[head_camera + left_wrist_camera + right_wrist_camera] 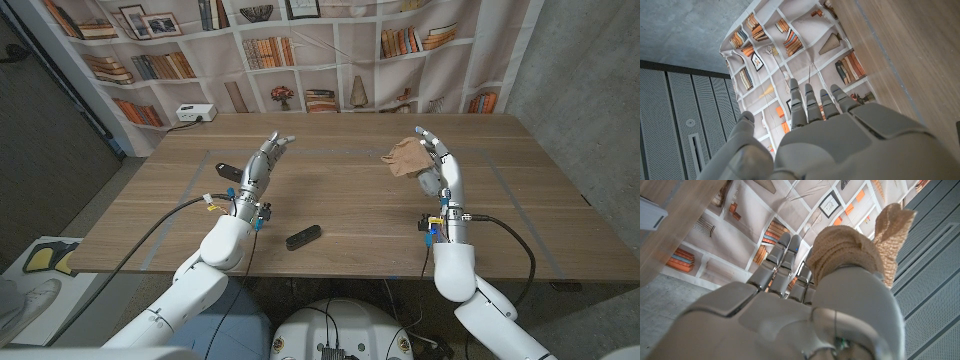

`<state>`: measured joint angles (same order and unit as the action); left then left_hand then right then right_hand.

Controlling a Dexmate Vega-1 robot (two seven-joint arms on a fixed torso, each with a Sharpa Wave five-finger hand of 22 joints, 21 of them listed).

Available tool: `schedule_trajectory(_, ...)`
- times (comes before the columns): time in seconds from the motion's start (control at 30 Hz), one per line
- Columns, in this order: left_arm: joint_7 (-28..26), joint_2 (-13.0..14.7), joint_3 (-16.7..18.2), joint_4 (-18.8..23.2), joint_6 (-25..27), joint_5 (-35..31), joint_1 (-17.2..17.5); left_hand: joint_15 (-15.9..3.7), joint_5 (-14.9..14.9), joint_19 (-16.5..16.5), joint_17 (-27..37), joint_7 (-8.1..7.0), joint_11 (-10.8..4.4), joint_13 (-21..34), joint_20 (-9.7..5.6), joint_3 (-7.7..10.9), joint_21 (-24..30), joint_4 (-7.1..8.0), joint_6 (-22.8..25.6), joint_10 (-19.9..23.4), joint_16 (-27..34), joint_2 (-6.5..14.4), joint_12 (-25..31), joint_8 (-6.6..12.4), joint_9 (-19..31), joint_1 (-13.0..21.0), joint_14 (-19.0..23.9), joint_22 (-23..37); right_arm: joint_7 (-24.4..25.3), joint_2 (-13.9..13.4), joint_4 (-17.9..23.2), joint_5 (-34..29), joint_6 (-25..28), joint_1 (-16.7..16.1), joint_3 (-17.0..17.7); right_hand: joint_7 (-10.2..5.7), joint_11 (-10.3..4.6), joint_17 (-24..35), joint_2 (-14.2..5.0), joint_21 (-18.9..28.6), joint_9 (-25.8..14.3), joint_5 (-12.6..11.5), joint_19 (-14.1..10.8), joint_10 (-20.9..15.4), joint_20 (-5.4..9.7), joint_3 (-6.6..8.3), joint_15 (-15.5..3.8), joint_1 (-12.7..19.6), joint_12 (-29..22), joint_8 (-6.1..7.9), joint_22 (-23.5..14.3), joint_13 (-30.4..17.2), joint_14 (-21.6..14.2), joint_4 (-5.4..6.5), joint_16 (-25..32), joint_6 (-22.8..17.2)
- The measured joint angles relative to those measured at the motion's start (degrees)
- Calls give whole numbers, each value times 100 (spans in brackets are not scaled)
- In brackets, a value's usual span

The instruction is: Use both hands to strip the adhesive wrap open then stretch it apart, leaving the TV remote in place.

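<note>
The big risk sat with the right hand (438,165): it held the tan adhesive wrap (404,158) alone, raised over the right side of the tabletop (350,190), with the wad bunched against its thumb and fingers (782,255). A one-handed grip like that could let the sticky wrap ball up on itself or cling to the palm, and then there would be little free edge left to pull. The left hand (258,168) stood well apart, fingers spread and empty, so any stretch called for a long reach across. That reach could pass over the TV remote (303,238), which lay near the front edge between the arms, and a sweeping forearm could knock it.

The tabletop was plain brown wood. Behind it hung a printed bookshelf backdrop (330,50), and a white power strip (195,114) sat at the far left corner.
</note>
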<state>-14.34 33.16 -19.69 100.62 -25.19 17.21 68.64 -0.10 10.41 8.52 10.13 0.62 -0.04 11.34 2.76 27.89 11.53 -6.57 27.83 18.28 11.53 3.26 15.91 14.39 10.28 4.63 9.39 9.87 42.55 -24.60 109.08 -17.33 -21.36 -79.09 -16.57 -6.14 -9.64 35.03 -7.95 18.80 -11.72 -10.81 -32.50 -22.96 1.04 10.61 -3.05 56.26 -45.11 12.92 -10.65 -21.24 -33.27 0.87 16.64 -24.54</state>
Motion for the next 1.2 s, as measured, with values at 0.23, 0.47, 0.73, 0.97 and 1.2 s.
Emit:
schedule_trajectory(0.23,-40,26,30,188,0,-128,78,-22,-1,50,0,-161,-75,20,31,194,-4,-242,424,197,-6,4,23,30,27,464,159,0,-4,1,-61,-36,28,163,-84,1,90,-198,31,-84,0,0,86,196,-45,2,10,-31,321,-43,26,166,201,-31,-248,81)
schedule_trajectory(0.47,-10,117,45,336,36,-277,118,-126,-27,50,1,-247,-234,27,31,278,-33,-325,888,356,-39,-42,23,91,23,766,199,0,-45,-14,-118,-119,91,344,-197,11,184,-292,66,-168,-1,0,175,469,-72,-17,21,-65,616,-88,27,291,388,-112,-333,277)
schedule_trajectory(0.73,-16,158,62,442,36,-491,163,-289,-27,112,1,-336,-428,26,-32,301,-33,-348,1422,1168,-39,-187,194,90,11,1176,364,1,-50,-18,-249,-218,156,628,-373,41,176,-287,66,-168,-1,0,175,523,-72,-17,30,-65,715,-128,27,344,440,-160,-333,389)
schedule_trajectory(0.97,-15,165,80,542,-75,-577,233,-236,-27,183,1,-106,-391,26,-41,283,-33,-329,870,1291,-11,-354,89,-310,11,1410,517,1,-38,-18,-339,-331,237,843,-510,40,184,-251,66,-217,-1,0,196,531,-52,-25,10,-65,790,-155,26,397,460,-215,-307,451)
schedule_trajectory(1.2,100,141,63,539,-206,-539,236,-205,-27,170,1,-31,-281,53,-27,243,-47,-289,520,1221,-16,-378,38,-403,27,1434,547,1,-13,-18,-407,-368,289,1011,-629,41,184,-222,47,-217,-1,0,196,531,-52,-41,10,-46,835,-154,26,423,460,-262,-265,451)
